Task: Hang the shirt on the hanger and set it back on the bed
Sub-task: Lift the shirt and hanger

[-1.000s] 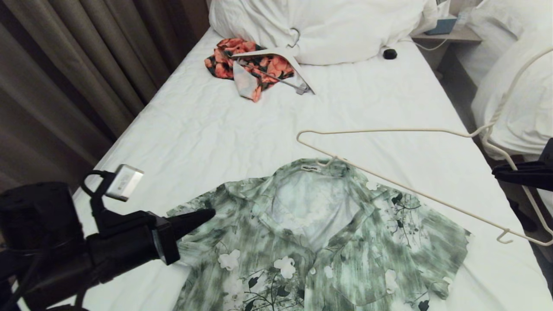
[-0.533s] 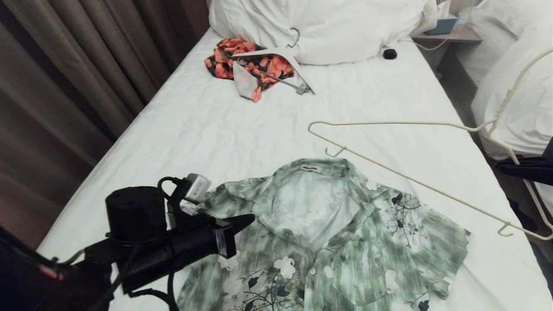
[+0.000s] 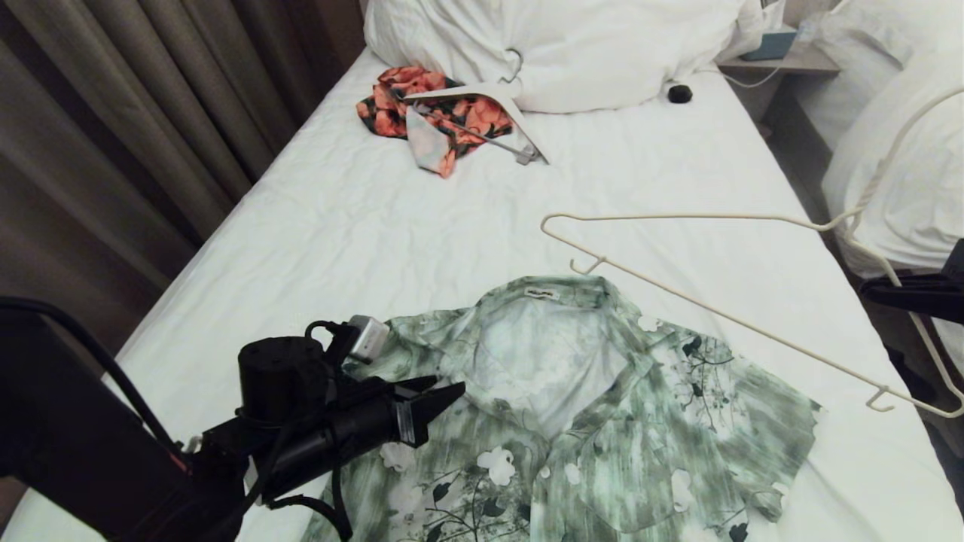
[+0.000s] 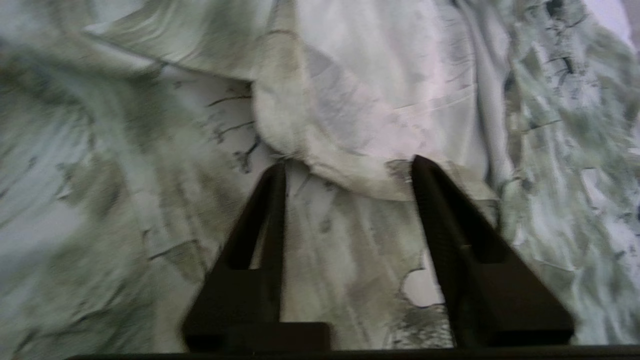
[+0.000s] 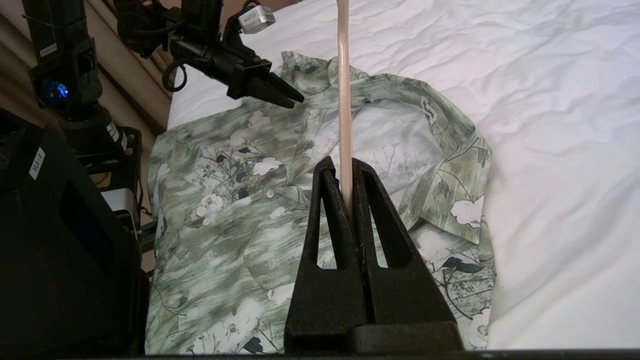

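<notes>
1. The shirt [image 3: 557,406] is spread flat on the bed [image 3: 361,226], lower centre of the head view.
2. The left gripper [image 4: 347,165], jaws parted wide, is poised over its collar.
3. The hanger [image 3: 715,226] is pinched by the right gripper [image 5: 345,167] at the right edge.

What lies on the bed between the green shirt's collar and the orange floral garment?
White sheet, partly crossed by the hanger, between shirt and orange garment, in the head view.
</notes>
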Tool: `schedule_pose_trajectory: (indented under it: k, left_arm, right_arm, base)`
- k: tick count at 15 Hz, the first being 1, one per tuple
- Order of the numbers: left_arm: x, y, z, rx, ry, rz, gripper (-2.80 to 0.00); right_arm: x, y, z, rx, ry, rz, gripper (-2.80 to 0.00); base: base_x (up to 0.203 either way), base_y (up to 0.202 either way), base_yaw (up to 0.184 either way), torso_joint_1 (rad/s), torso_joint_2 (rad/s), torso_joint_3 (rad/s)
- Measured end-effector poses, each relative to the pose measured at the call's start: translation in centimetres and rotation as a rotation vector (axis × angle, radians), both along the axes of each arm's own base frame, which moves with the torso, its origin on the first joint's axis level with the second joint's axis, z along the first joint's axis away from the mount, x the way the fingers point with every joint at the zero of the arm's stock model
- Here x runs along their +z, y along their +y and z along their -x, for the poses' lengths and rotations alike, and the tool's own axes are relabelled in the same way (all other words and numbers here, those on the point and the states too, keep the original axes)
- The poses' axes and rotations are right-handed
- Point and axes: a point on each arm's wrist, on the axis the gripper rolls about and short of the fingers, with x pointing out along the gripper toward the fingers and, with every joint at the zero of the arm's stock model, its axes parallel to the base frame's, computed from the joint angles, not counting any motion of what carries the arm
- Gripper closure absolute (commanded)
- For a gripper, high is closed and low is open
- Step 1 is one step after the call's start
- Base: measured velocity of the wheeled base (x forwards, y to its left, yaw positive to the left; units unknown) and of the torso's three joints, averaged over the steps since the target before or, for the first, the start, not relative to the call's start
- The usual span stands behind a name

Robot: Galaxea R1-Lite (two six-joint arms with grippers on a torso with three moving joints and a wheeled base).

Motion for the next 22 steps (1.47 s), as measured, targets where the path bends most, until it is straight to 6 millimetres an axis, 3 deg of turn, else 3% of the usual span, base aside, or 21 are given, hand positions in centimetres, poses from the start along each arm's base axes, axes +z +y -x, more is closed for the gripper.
schedule_pose_trajectory:
  k: [14, 15, 22]
  left_arm:
    - [-1.0, -1.6, -3.9, 0.012, -0.016, 0.012, -2.80]
    - [-1.2, -1.6, -4.0, 0.009, -0.014, 0.012, 0.00]
    - [-1.3, -1.7, -4.3, 0.011, -0.035, 0.022, 0.00]
  right_arm:
    - [0.2, 0.0, -0.2, 0.003, -0.009, 0.003, 0.00]
    - [0.2, 0.0, -0.2, 0.003, -0.007, 0.003, 0.00]
    - [0.2, 0.1, -0.6, 0.011, -0.005, 0.003, 0.00]
  base:
    - [0.000, 0.000, 0.000, 0.000, 0.00, 0.000]
    - [0.000, 0.000, 0.000, 0.000, 0.00, 0.000]
    - [0.000, 0.000, 0.000, 0.000, 0.00, 0.000]
